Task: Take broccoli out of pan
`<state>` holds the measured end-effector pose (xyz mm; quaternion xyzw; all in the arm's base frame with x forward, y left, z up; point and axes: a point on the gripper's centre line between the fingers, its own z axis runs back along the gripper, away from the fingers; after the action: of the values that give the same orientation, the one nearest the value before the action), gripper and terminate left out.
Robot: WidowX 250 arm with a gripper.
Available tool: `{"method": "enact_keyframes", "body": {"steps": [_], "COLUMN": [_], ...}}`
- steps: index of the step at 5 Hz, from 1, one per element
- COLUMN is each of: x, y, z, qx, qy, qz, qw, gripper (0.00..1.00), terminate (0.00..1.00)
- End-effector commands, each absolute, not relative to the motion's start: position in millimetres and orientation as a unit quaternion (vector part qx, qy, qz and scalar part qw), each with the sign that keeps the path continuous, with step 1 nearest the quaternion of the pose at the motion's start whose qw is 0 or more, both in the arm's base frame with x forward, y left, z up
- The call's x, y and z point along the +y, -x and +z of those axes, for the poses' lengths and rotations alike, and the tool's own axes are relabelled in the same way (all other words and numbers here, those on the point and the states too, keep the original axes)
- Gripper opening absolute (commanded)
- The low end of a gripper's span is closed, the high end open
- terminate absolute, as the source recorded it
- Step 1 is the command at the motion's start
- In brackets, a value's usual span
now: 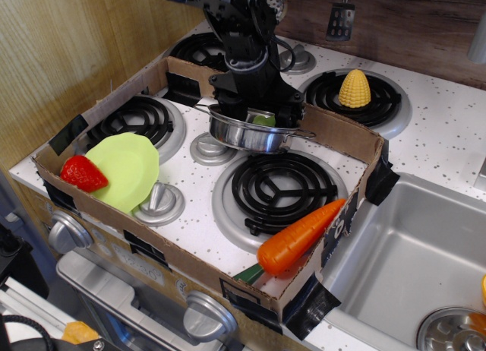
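Observation:
The pan (241,139), a small shiny steel pot with thin wire handles, stands inside the cardboard box at the back, between the burners. The broccoli (264,121) lies in it; only a small light-green patch shows between the fingers. My black gripper (260,114) has come down from above into the pan. Its jaws stand apart, one finger at the pan's left inner side and the other at the right, either side of the broccoli. The arm hides the rest of the broccoli.
A low cardboard box (345,137) rings the stove top. In it lie a lime-green plate (127,169) with a strawberry (82,174) at the left and a carrot (300,235) at the front right. A corn cob (354,89) stands behind the box. A steel sink (410,260) lies at the right.

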<state>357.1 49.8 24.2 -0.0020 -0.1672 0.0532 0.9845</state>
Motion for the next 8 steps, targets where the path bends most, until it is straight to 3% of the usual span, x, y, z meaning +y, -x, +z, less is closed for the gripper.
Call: {"method": "enact_keyframes", "body": {"steps": [1, 2, 3, 4, 6, 8], "x": [56, 57, 57, 58, 67, 74], "y": [-370, -367, -363, -359, -348, -313], "z": [32, 30, 33, 44, 92, 137], "qx": [-0.198, -0.195, -0.195, -0.198, -0.194, -0.184], "qy": [0.003, 0.0, -0.009, -0.029, -0.08, -0.135], "qz": [0.039, 0.044, 0.056, 0.061, 0.06, 0.099], "qw": [0.979, 0.98, 0.979, 0.978, 0.976, 0.969], "gripper": [1.0, 1.0, 0.0, 0.0, 0.0, 0.0], "terminate": [0.0, 0.0, 0.0, 0.0, 0.0, 0.0]}}
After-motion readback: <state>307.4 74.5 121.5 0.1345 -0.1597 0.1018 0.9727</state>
